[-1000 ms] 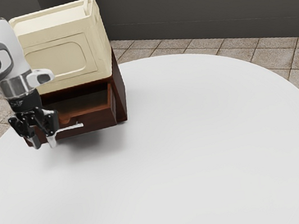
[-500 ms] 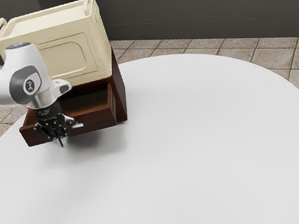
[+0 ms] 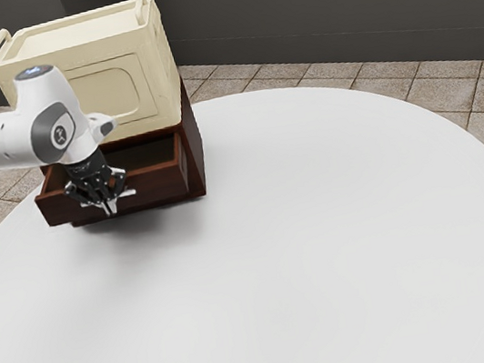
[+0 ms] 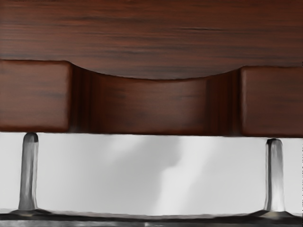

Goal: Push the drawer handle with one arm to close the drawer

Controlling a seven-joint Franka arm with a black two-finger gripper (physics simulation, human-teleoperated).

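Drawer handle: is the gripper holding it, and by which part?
Can't tell. The gripper is at the handle, but whether it grips it or only pushes isn't clear.

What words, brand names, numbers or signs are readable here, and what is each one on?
Nothing can be read as text.
Round badge on the side of the robot arm: a small mark, too small to make out.
Top cap of the arm: a bluish patch, too small to tell whether it is lettering.
Cream crate, drawer front and drawer handle: no lettering visible.
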